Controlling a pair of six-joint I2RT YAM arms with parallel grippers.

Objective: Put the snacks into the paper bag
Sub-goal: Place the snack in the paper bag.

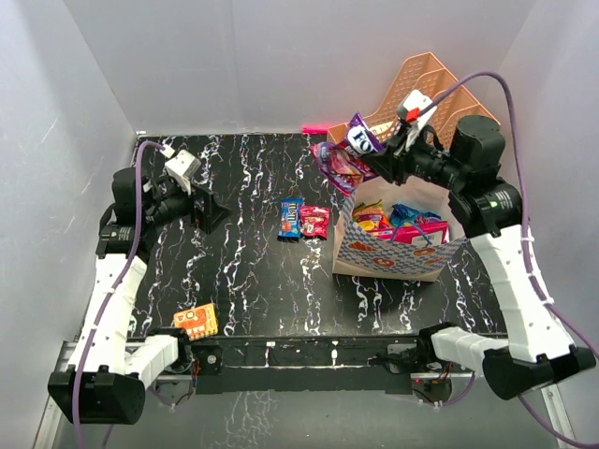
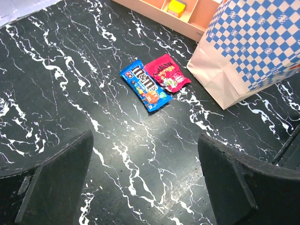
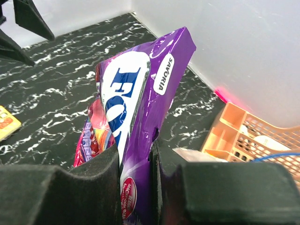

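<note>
Aloft, the right gripper (image 1: pixel 378 161) is clamped on a purple packet (image 1: pixel 361 139) above the far-left corner of the paper bag (image 1: pixel 388 254).

Seen from the right wrist, the packet's long axis runs straight out from the fingers (image 3: pixel 101 164), and its free end points to about 10 o'clock in the top view. A pink part of the packet (image 1: pixel 335 168) hangs folded beside the rest. The bag stands open at 4 o'clock with snacks inside. Near the table's centre a blue packet (image 2: pixel 145 85) and a red packet (image 2: pixel 167 72) lie touching. The left gripper (image 2: pixel 145 143) hovers at 9 o'clock, jaws apart.
</note>
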